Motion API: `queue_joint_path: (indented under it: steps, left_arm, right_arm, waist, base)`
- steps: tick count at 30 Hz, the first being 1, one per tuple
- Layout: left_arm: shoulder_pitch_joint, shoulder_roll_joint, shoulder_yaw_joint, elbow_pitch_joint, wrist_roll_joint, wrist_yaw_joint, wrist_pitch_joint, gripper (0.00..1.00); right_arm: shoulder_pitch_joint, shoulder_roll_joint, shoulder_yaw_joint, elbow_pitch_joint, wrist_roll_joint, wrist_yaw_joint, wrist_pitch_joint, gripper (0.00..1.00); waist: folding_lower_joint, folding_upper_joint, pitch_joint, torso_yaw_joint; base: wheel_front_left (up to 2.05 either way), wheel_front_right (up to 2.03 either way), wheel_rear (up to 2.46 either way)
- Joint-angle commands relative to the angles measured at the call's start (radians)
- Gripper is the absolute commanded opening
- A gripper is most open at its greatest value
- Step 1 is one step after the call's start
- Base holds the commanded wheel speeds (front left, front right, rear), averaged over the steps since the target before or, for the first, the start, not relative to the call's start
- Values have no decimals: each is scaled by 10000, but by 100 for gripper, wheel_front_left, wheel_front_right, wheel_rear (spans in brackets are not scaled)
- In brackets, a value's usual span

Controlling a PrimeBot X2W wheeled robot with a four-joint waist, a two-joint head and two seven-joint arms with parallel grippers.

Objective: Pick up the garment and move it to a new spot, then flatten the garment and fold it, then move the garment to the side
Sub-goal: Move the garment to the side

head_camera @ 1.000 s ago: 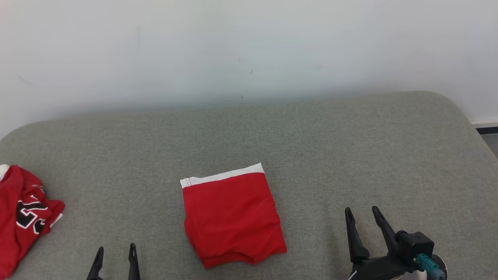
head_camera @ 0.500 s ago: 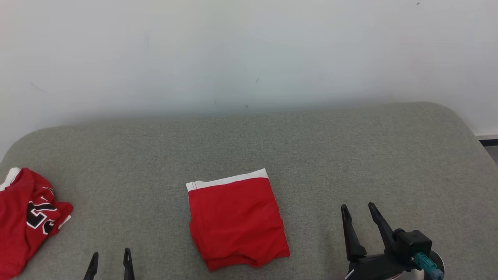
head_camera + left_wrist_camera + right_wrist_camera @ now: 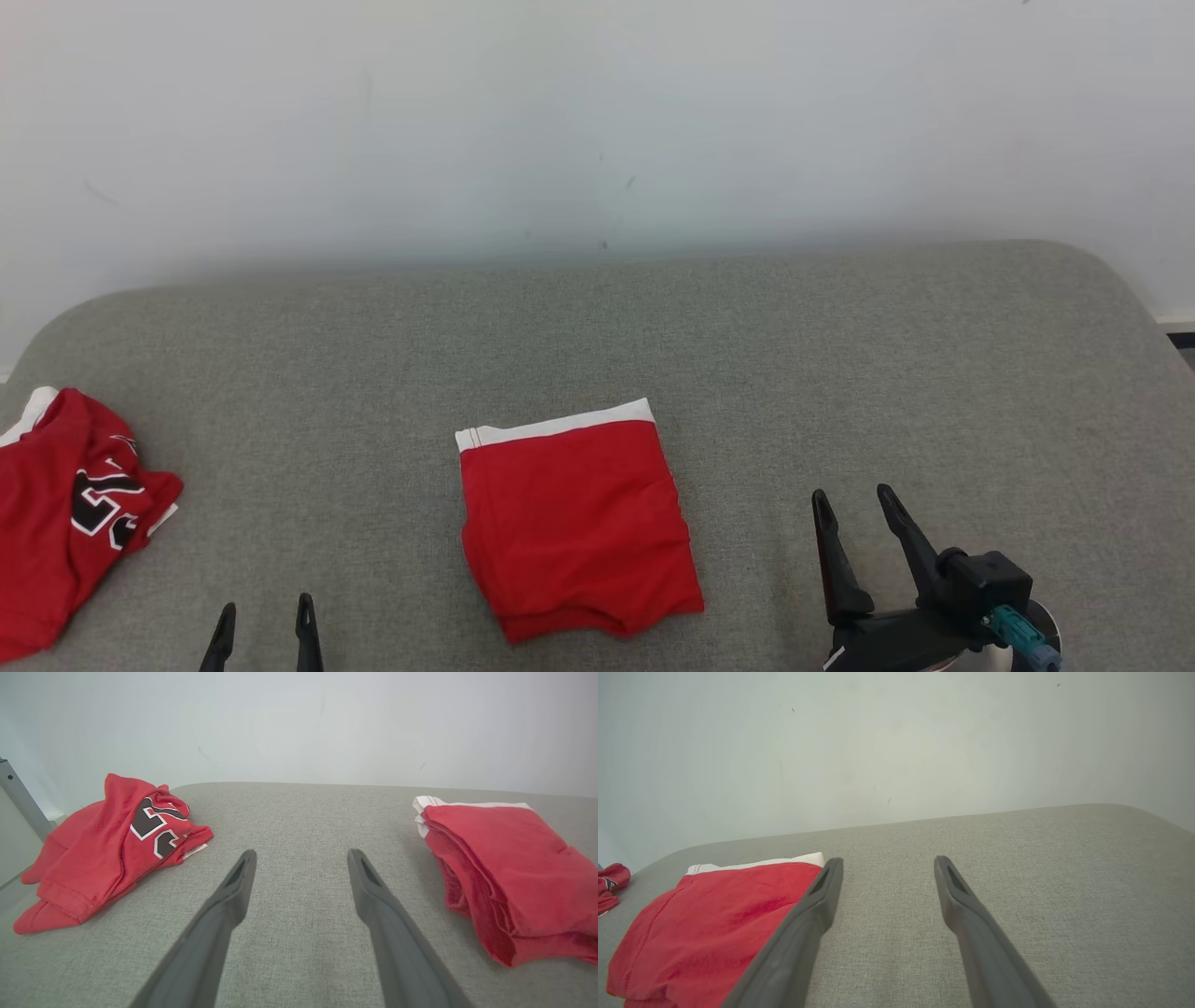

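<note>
Red garment (likely shorts, white waistband toward the wall) lies folded in a neat rectangle at the middle of the grey padded surface. Folding looks complete; the move to the side is outstanding. Left gripper and right gripper stand open and empty on either side of the garment, clear of it. A crumpled red jersey lies at the left end. Plain white wall behind, faintly scuffed.

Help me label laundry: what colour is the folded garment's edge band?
White band on the red folded garment; head view shows it best.
</note>
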Motion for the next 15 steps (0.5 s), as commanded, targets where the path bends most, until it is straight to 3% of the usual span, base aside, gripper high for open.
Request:
queue_joint_path:
  steps: [1, 15]
  left_arm:
    - [-57, -2, -16, -27, 34, -18, -33, 100]
    - [-449, -3, -492, -23, -298, -10, -33, 100]
  right_arm:
    - [-6, 22, 24, 32, -29, -25, -7, 100]
    - [-355, 22, 341, 279, -182, -25, -6, 100]
  waist:
    - [1, -1, 87, 42]
    - [1, -1, 1186, 545]
  base:
    - [0, 0, 0]
    - [0, 0, 0]
